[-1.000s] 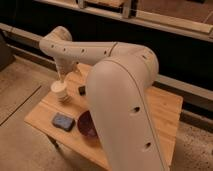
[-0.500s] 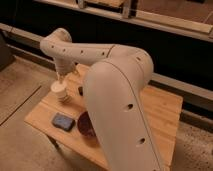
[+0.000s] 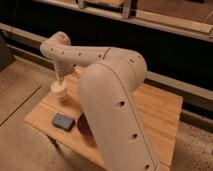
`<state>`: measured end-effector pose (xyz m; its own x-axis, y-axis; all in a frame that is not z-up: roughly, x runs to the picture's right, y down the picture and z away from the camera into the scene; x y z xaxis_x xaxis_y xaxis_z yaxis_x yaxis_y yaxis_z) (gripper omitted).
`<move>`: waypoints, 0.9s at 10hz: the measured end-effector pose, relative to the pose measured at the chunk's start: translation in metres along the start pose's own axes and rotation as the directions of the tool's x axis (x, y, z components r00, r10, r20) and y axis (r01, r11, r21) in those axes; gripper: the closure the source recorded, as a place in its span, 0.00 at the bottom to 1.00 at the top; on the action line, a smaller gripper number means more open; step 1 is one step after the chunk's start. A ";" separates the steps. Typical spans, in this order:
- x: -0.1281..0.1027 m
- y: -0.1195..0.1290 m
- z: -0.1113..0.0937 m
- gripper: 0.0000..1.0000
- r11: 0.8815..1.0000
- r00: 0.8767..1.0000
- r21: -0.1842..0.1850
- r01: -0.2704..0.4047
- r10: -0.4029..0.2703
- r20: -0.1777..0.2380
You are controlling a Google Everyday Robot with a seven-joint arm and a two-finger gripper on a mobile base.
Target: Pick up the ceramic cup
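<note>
The ceramic cup (image 3: 59, 93) is a small cream-white ridged cylinder standing upright near the back left of the wooden table (image 3: 155, 110). My gripper (image 3: 60, 80) hangs from the end of the white arm directly over the cup. I cannot tell whether it touches the cup. The arm's big near link (image 3: 117, 115) fills the middle of the view and hides part of the table.
A dark maroon bowl (image 3: 83, 126) sits near the table's front edge, partly hidden behind the arm. A flat blue-grey object (image 3: 63, 121) lies left of it, in front of the cup. A dark wall with a ledge runs behind the table.
The arm's big near link has swung slightly left and covers more of the table on its left but less on its right. The gripper stays over the cup, which has not moved.
</note>
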<state>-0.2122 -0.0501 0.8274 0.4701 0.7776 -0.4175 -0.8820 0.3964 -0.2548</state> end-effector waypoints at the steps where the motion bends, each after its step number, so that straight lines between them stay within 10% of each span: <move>1: -0.001 0.002 0.004 0.35 1.000 1.000 -0.002 0.006 -0.006 -0.002; 3: -0.001 0.005 0.016 0.39 1.000 1.000 -0.011 0.012 -0.013 -0.013; 9: 0.007 0.005 0.040 0.98 1.000 0.999 -0.023 0.017 -0.018 -0.042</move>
<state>-0.2143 -0.0232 0.8580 0.4871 0.7488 -0.4495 -0.8728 0.3986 -0.2819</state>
